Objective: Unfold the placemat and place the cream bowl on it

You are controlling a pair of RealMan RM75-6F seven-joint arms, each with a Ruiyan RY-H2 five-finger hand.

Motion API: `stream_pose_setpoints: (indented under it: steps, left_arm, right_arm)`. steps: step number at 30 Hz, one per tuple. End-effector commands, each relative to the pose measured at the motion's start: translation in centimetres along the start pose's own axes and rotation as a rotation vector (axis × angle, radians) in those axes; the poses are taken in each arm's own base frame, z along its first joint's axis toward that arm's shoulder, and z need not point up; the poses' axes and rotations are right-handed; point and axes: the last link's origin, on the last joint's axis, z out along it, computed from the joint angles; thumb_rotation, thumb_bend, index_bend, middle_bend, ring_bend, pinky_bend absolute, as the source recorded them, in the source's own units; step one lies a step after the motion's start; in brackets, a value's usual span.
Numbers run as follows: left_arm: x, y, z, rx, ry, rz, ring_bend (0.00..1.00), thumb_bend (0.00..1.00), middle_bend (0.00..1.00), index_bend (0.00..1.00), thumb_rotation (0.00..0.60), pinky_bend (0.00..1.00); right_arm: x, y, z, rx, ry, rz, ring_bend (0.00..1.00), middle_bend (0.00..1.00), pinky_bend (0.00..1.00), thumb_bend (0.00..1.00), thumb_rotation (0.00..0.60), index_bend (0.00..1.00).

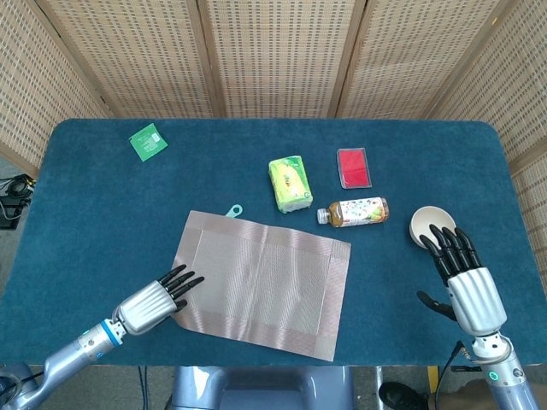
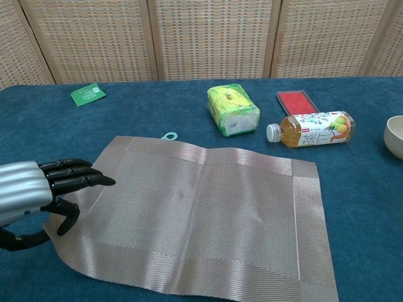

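The grey-brown placemat (image 1: 261, 282) (image 2: 208, 214) lies opened out near the table's front edge, with one crease down its middle. My left hand (image 1: 158, 299) (image 2: 38, 195) is at its front left corner, fingers over the edge and thumb curled below, pinching the mat. The cream bowl (image 1: 425, 224) (image 2: 395, 135) stands upright on the cloth to the right, apart from the mat. In the head view my right hand (image 1: 461, 273) hovers just in front of the bowl, fingers spread and holding nothing; the chest view does not show it.
Behind the mat lie a green tissue pack (image 1: 289, 182) (image 2: 234, 110), a drink bottle (image 1: 355, 212) (image 2: 312, 129) on its side and a red flat case (image 1: 353, 166). A teal brush tip (image 1: 233, 209) pokes out from under the mat's far edge. A green packet (image 1: 148, 141) lies far left.
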Motion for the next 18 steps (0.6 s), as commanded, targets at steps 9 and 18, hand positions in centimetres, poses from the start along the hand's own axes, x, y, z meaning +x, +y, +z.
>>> stream_pose_setpoints:
  steps: [9, 18]
  left_arm:
    - [1.2, 3.1, -0.3, -0.071, -0.054, -0.013, 0.00, 0.53, 0.00, 0.78, 0.600, 0.00]
    - [1.4, 4.1, -0.2, -0.094, -0.081, -0.007, 0.00, 0.53, 0.00, 0.78, 0.600, 0.00]
  right_arm:
    - [0.1, 0.2, -0.1, -0.005, 0.005, 0.002, 0.00, 0.00, 0.00, 0.00, 0.600, 0.03]
    - [0.2, 0.1, 0.0, -0.006, 0.007, 0.005, 0.00, 0.00, 0.00, 0.00, 0.600, 0.04]
